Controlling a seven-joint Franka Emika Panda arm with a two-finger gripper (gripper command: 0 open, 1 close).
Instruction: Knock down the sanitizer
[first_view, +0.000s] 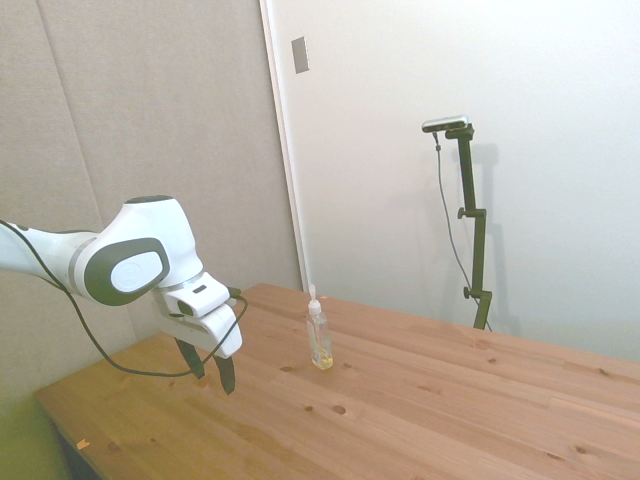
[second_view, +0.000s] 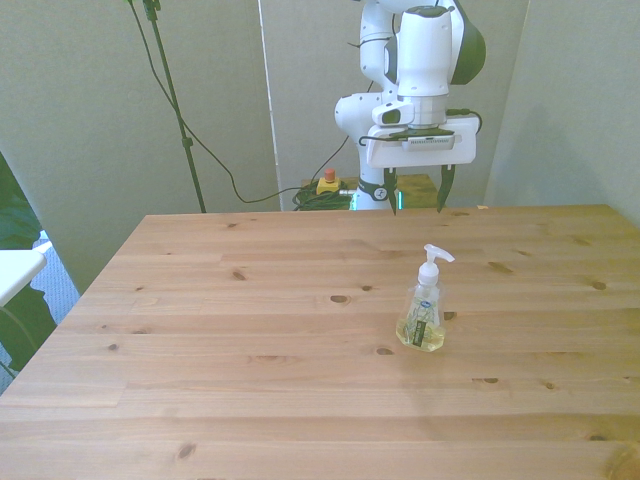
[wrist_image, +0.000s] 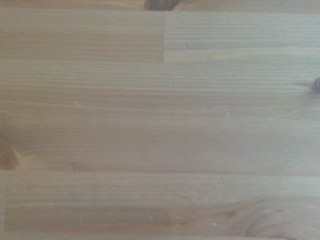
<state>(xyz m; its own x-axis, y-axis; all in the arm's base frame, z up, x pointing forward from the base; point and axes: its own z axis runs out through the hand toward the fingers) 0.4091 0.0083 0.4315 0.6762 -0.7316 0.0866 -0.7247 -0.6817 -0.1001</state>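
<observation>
The sanitizer (second_view: 423, 315) is a small clear bottle with yellowish liquid at its base and a white pump cap. It stands upright on the wooden table (second_view: 250, 340), right of the middle in the front view. In the side view the sanitizer (first_view: 319, 335) stands near the table's far edge. My gripper (second_view: 416, 193) hangs open over the table's far edge, well behind the bottle and apart from it. Its two dark fingers point down with nothing between them. From the side, the gripper (first_view: 209, 369) is left of the bottle. The wrist view holds only bare wood (wrist_image: 160, 130).
A small orange and yellow box (second_view: 326, 184) sits on a stand behind the table, among cables. A white surface (second_view: 15, 270) pokes in at the front view's left edge. Grey and white walls close in behind the table.
</observation>
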